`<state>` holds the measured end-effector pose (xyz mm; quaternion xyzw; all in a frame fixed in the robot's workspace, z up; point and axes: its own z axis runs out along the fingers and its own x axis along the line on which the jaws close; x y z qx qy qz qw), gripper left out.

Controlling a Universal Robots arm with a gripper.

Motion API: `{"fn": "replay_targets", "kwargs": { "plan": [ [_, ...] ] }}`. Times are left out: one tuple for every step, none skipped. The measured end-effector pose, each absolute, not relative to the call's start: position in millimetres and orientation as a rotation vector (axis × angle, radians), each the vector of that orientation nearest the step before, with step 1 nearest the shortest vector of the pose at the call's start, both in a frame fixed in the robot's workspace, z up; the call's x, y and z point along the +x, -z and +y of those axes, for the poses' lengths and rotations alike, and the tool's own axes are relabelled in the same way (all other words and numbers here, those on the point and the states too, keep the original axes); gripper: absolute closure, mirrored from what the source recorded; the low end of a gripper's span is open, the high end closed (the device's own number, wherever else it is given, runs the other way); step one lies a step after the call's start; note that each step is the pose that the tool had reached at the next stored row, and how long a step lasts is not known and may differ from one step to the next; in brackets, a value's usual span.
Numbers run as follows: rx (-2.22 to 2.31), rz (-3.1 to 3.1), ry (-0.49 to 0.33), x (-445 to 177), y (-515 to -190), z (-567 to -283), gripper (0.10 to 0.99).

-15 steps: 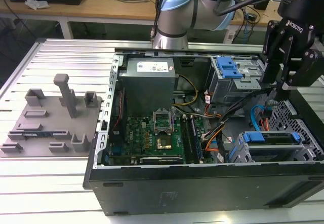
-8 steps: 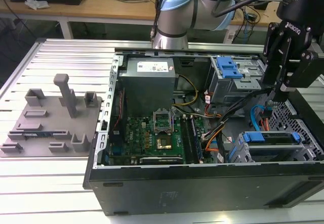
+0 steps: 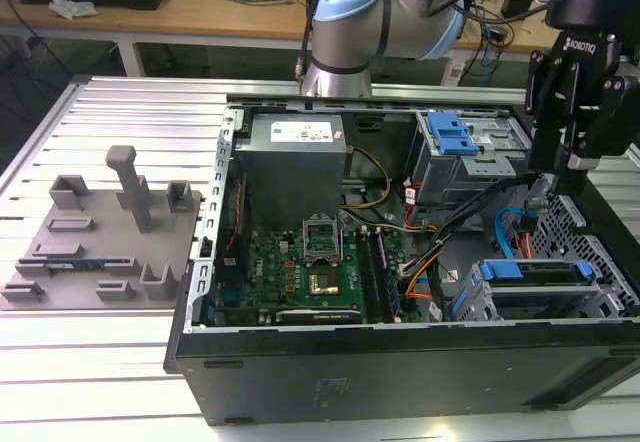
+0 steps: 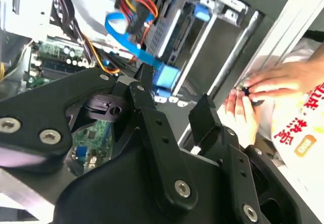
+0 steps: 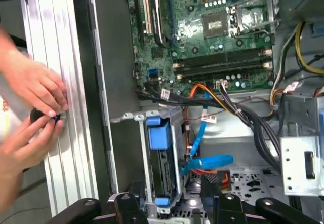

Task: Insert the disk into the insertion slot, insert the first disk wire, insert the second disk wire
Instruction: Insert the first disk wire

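**Exterior view check: disk in its cage, pincer spread over the cables**

From where I'm driving, the disk (image 3: 532,284) is already seated in the insertion slot (image 3: 592,234). That's in the corner of the case (image 3: 400,347) nearest the camera, on the exterior view's right. Its long axis runs along that near wall, with the blue carrier showing along the top. My guess is that the connector end points inward at the motherboard (image 3: 300,262), since both cables come from that side.

The pincer (image 3: 565,174) hovers over the cage, fingers spread and pinching nothing, which both wrist views back up. It hangs right by the second disk wire (image 5: 210,161), the light-blue one, which arcs up beside the cage. That looks like a line-up on that cable.

The first disk wire (image 5: 205,89) sweeps from the board edge toward the cage. I can't tell whether either plug is home.

Someone's hands (image 5: 35,92) are fiddling with a small dark part (image 5: 39,115) at the desk (image 3: 120,362) edge beside the case, well apart from the pincer.
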<state>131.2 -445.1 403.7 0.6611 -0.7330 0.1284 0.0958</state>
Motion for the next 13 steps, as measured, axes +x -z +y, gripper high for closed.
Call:
{"fn": "replay_targets", "kwargs": {
  "plan": [
    [1.958,-2.17,-0.378,136.7,-402.0,-443.6,0.525],
    [1.957,-2.167,-0.376,143.8,-399.5,-441.7,0.525],
    [1.955,-2.166,-0.377,145.7,-397.2,-439.4,0.525],
    [1.952,-2.167,-0.378,145.8,-395.4,-437.8,0.525],
    [1.95,-2.166,-0.38,145.8,-394.1,-436.3,0.525],
    [1.946,-2.165,-0.385,145.8,-392.0,-434.1,0.525],
    [1.943,-2.164,-0.387,145.8,-389.8,-432.1,0.525],
    [1.937,-2.168,-0.387,145.8,-387.0,-430.8,0.525],
    [1.929,-2.174,-0.386,145.9,-384.5,-430.1,0.525],
    [1.916,-2.184,-0.384,145.9,-381.7,-429.7,0.525],
    [1.908,-2.19,-0.383,145.8,-379.8,-429.4,0.525],
    [1.902,-2.194,-0.382,145.8,-378.2,-428.9,0.525],
    [1.897,-2.197,-0.382,145.8,-375.9,-427.4,0.525]
  ]
}}
